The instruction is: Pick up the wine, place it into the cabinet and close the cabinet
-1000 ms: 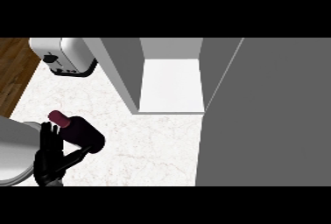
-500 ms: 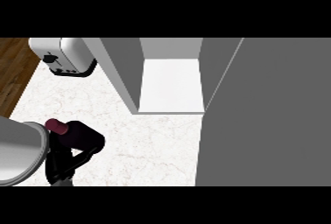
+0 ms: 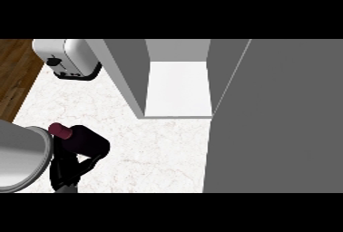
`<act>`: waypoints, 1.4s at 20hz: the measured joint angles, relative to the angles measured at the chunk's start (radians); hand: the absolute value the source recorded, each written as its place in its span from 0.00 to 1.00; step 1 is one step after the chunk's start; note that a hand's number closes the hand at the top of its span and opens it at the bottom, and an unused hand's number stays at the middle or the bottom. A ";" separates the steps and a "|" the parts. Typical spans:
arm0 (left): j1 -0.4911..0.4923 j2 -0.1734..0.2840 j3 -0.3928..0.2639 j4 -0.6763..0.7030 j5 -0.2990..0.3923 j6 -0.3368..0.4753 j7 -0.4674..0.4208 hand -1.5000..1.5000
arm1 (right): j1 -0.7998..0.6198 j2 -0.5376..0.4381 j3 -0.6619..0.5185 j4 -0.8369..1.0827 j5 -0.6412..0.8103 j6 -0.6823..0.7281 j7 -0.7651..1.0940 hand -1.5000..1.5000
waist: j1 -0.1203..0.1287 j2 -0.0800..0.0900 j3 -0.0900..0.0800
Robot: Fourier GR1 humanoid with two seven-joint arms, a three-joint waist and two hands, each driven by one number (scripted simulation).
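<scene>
The wine (image 3: 90,144) is a dark bottle with a maroon cap, seen from above at the lower left of the head view. My left hand (image 3: 66,170) is curled round its lower side and hides part of the body. A large grey rounded object fills the left edge beside it. The cabinet (image 3: 178,90) stands open at the top centre, its white shelf bare, well to the upper right of the bottle. My right hand does not show.
The cabinet's grey door (image 3: 281,118) stands open and covers the right side of the view. A white toaster (image 3: 67,59) sits at the back left. Pale marble counter (image 3: 154,154) lies between bottle and cabinet; wooden floor (image 3: 13,77) shows past its left edge.
The bottle and the hand round it have shifted slightly towards the lower edge. The grey object has stayed in place at the left. The cabinet and toaster have not moved.
</scene>
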 measured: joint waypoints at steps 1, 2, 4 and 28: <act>-0.008 0.003 0.002 0.017 0.003 -0.011 -0.013 1.00 | -0.005 -0.002 -0.003 0.000 -0.004 0.000 0.006 0.00 | 0.000 0.000 0.001; -0.009 0.004 0.002 0.022 0.006 -0.017 -0.020 1.00 | 0.005 -0.005 -0.009 0.006 -0.010 0.009 -0.008 0.00 | 0.000 -0.001 0.002; -0.014 0.010 0.000 0.029 0.016 -0.035 -0.015 1.00 | -0.003 -0.010 -0.021 0.014 -0.020 0.014 -0.008 0.00 | 0.000 -0.001 0.002; 0.106 0.074 -0.236 -0.039 -0.166 -0.261 -0.116 1.00 | 0.020 -0.010 -0.048 0.013 -0.030 0.027 -0.022 0.00 | 0.004 -0.002 0.000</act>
